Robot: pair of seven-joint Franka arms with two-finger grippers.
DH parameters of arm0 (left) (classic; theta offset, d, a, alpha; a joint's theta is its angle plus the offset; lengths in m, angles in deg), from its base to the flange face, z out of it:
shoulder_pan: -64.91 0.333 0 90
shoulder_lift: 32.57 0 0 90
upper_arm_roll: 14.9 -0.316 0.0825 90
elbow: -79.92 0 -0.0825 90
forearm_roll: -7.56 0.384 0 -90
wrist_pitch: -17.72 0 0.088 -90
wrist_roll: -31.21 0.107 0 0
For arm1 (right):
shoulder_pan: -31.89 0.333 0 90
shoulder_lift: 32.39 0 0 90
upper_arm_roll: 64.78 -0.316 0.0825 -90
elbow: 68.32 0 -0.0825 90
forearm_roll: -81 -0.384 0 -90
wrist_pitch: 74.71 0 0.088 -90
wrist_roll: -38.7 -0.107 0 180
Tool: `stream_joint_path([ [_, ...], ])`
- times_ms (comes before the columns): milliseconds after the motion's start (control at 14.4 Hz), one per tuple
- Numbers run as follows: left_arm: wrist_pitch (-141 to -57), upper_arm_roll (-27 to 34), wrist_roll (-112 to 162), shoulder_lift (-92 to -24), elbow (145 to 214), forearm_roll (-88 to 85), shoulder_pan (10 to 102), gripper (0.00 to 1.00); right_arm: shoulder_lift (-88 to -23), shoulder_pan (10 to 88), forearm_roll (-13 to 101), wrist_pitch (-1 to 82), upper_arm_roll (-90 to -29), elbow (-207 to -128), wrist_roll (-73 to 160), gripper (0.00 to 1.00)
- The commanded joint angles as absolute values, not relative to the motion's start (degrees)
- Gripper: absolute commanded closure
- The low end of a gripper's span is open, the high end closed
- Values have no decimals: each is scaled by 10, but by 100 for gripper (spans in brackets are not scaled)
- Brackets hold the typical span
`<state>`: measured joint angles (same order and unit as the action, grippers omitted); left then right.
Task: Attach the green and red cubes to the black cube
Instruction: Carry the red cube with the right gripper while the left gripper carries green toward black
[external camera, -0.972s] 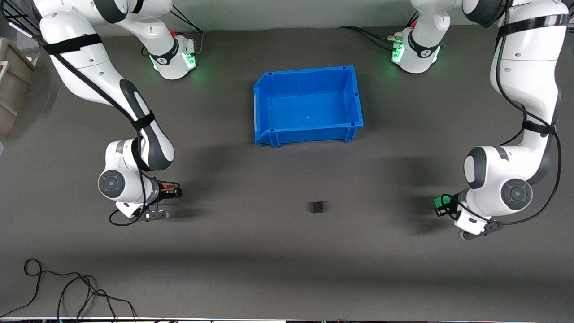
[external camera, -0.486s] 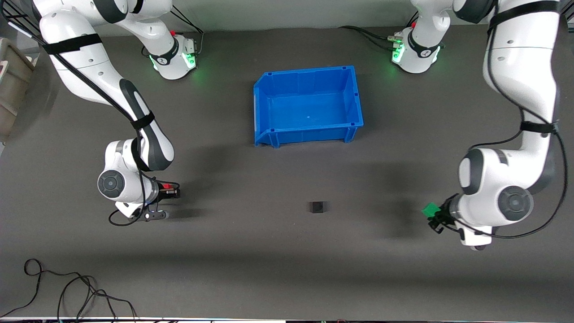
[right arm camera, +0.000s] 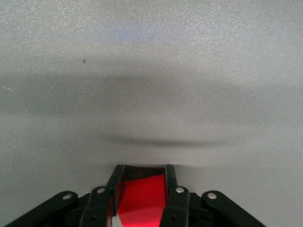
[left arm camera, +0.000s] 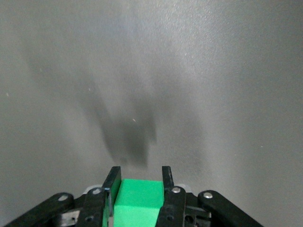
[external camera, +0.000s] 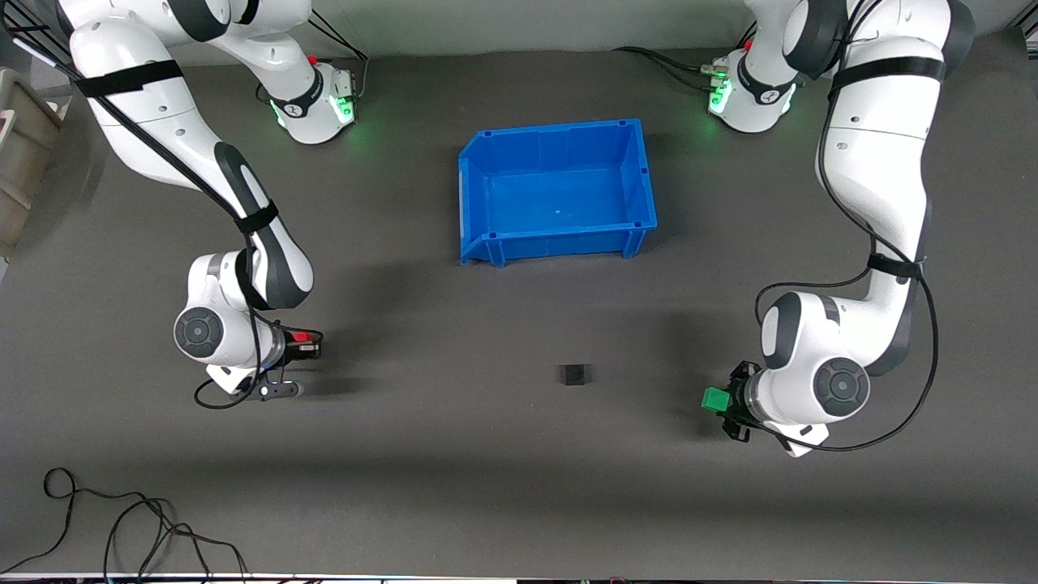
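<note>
A small black cube (external camera: 574, 374) lies on the grey table, nearer the front camera than the blue bin. My left gripper (external camera: 724, 403) is shut on a green cube (external camera: 714, 398) and holds it above the table toward the left arm's end, level with the black cube. The left wrist view shows the green cube (left arm camera: 138, 198) between the fingers (left arm camera: 111, 182). My right gripper (external camera: 312, 347) is shut on a red cube (external camera: 302, 337) just above the table toward the right arm's end. The right wrist view shows the red cube (right arm camera: 143, 198) clamped in the jaws.
An empty blue bin (external camera: 486, 186) stands mid-table, closer to the robot bases than the black cube. A loose black cable (external camera: 122, 519) lies at the front edge toward the right arm's end. A beige box (external camera: 20, 138) sits at that end's edge.
My left arm has swung toward the black cube and a little toward the front camera, carrying the green cube. The right arm has barely moved.
</note>
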<state>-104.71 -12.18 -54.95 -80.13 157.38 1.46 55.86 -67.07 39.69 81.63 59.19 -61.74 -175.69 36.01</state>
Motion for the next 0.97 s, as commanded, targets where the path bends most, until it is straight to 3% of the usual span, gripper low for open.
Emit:
stream_joint_path([
  [0, -1041, -123, -638, -804, 1557, -5, 556, 100, -643, 396, 803, 572, -613, -1766, 314, 100],
  [486, -1049, -123, -740, -807, 1552, -1, 501, 100, -613, 408, 749, 465, -619, -1720, 83, 100],
  [903, -1050, -126, -767, -821, 1552, 6, 451, 100, -621, 523, 632, 460, -618, -1683, -283, 100],
])
